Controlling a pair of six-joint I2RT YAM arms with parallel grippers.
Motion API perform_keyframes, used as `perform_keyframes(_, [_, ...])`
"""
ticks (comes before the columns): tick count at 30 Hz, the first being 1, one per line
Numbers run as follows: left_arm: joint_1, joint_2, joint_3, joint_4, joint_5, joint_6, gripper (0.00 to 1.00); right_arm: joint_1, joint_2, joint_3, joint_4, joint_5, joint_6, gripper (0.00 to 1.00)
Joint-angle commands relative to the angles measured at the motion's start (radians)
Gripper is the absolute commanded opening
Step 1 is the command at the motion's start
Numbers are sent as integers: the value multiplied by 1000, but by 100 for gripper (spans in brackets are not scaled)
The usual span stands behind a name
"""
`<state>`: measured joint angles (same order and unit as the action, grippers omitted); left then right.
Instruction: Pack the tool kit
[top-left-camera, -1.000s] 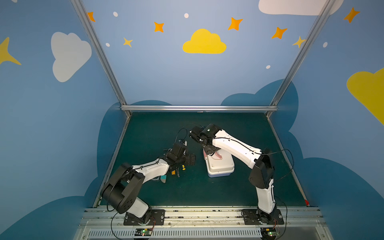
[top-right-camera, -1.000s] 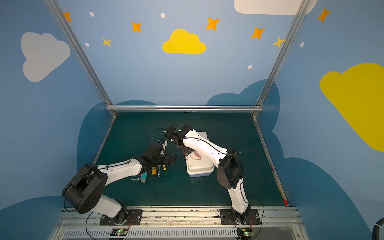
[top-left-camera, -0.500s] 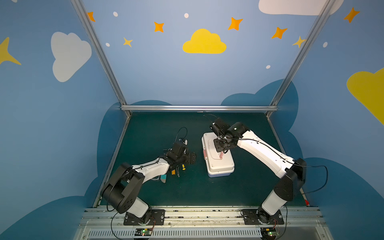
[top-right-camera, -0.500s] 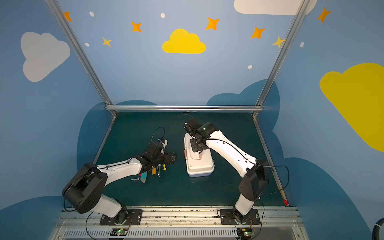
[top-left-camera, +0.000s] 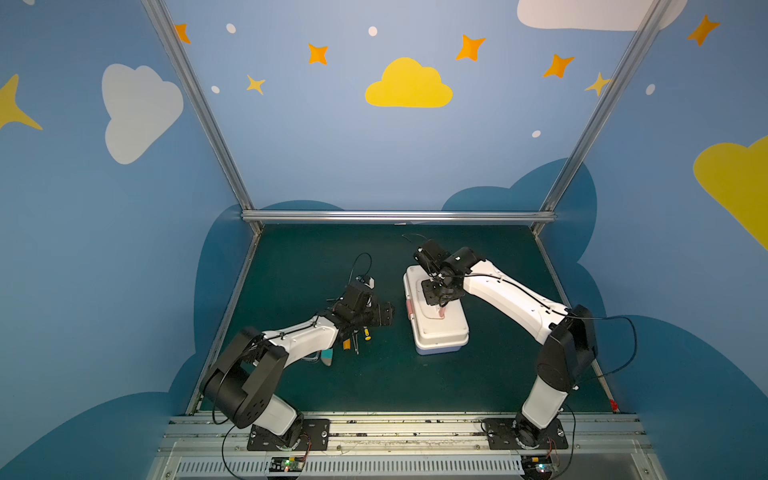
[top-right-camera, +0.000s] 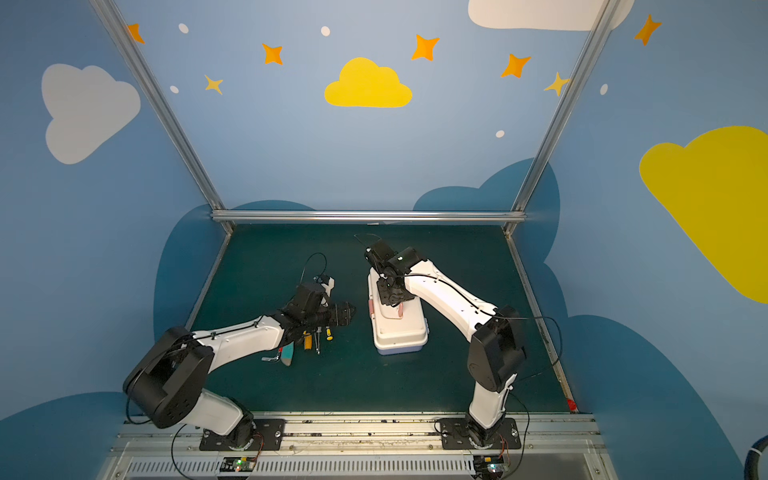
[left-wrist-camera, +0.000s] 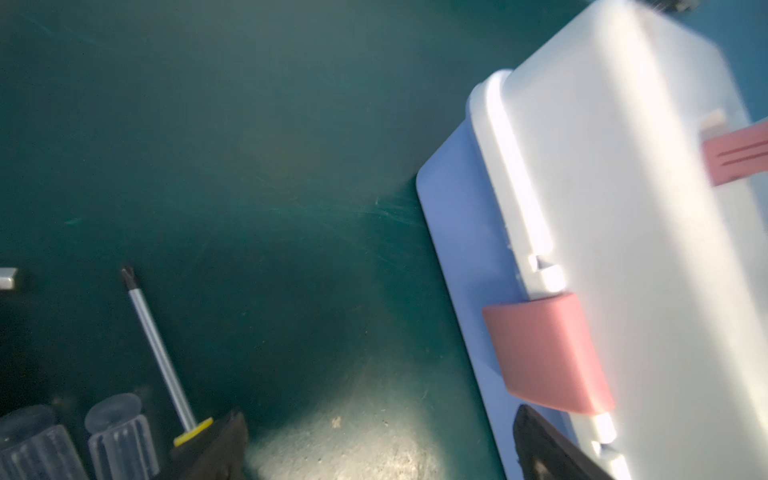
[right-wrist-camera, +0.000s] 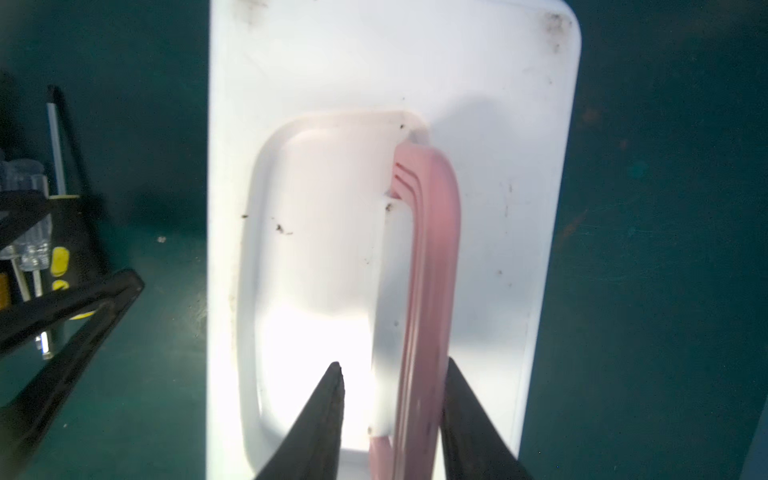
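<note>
**Arms close in on the tool kit.** The tool kit (top-left-camera: 438, 332), lid down, lies flat on the dark green worktop (top-left-camera: 311, 266) with a robot arm on either side of it, as both top views show.

The right gripper (right-wrist-camera: 392, 365) hangs directly over the kit's white lid (right-wrist-camera: 498, 83). Its jaws are set narrowly apart and straddle the long bar of the pink handle (right-wrist-camera: 432, 249), which runs along the edge of the lid's shallow recess. One finger sits just beside the bar's outer edge. The other stands clear of the bar across a strip of white plastic, so the jaws are not clamped. Whether the nearer finger touches the handle cannot be told.

The left gripper (top-left-camera: 384, 313) reaches low toward the kit's long side, the one bearing the pink-red latch (left-wrist-camera: 544, 353). Its jaws are spread wide and hold nothing. In the left wrist view one fingertip (left-wrist-camera: 540, 449) is just beside the kit's lavender base (left-wrist-camera: 449, 249), next to the latch; contact cannot be made out. The other fingertip is at the yellow collar of a screwdriver (left-wrist-camera: 158, 353).

That screwdriver lies among other loose tools (top-left-camera: 349, 343) on the worktop. They are on the latch side of the kit, near it but not touching, and partly hidden under the left arm.
</note>
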<state>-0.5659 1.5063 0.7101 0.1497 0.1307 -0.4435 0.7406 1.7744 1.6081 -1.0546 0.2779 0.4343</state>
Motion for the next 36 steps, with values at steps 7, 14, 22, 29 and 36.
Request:
perform_keyframes(7, [46, -44, -26, 42, 34, -88, 100, -19, -4, 19, 5, -46, 41, 1])
perform_keyframes(14, [135, -86, -48, 83, 168, -162, 100, -63, -64, -17, 89, -240, 54, 0])
perform_keyframes(22, [175, -157, -32, -10, 196, -124, 99, -115, -106, -103, 351, -680, 58, 0])
perform_keyframes(29, [170, -212, 28, -144, 220, -80, 99, -265, -151, -335, 632, -988, 132, 0])
perform_keyframes(36, [94, -190, 113, -200, 202, -85, 100, -462, -199, -514, 700, -1168, 139, 0])
